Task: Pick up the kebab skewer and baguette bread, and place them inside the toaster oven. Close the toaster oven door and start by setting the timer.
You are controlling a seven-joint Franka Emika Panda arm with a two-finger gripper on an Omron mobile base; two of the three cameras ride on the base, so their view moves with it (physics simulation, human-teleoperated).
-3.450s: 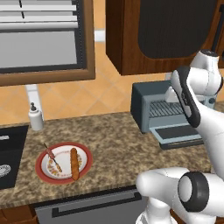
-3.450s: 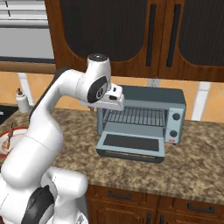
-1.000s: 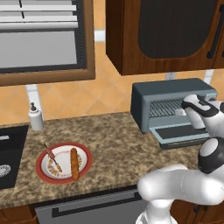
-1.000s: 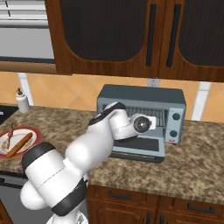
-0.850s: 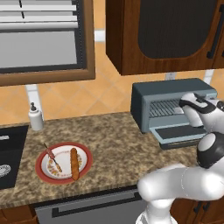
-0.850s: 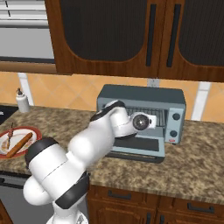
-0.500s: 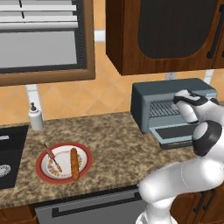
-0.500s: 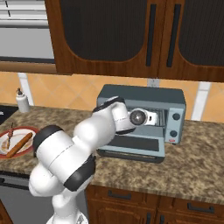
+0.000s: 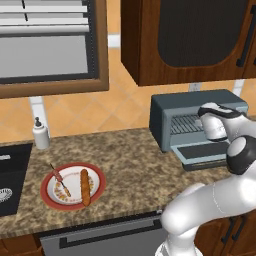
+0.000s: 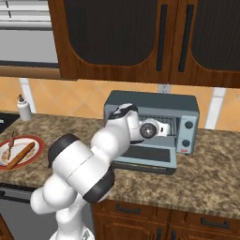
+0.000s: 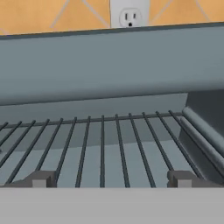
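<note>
Arm motion is the main change. In the left base view, the arm now reaches further toward the oven (image 9: 197, 125) than one second ago, and the hand (image 9: 212, 125) is at the oven mouth, above the dropped door (image 9: 202, 151). The skewer (image 9: 60, 181) and the bread (image 9: 85, 186) lie side by side on the red plate (image 9: 96, 176), on the surface (image 9: 130, 160) well to the left, exactly where they were before.

From the right base view, the elbow is folded more than a moment ago and the hand (image 10: 154, 129) points into the open oven (image 10: 152, 105). Bread (image 10: 19, 155) and skewer (image 10: 9, 145) are on the plate (image 10: 40, 143) at the far left edge.

The hand view looks straight along the bare wire rack (image 11: 103, 140), with the two finger tips (image 11: 41, 178) far apart at the bottom. So the hand is wide open and holds nothing.

My judgement: the door is already down and the rack is free, but no food is moved yet. The arm now stays at the oven and reaches further in to the rack.
</note>
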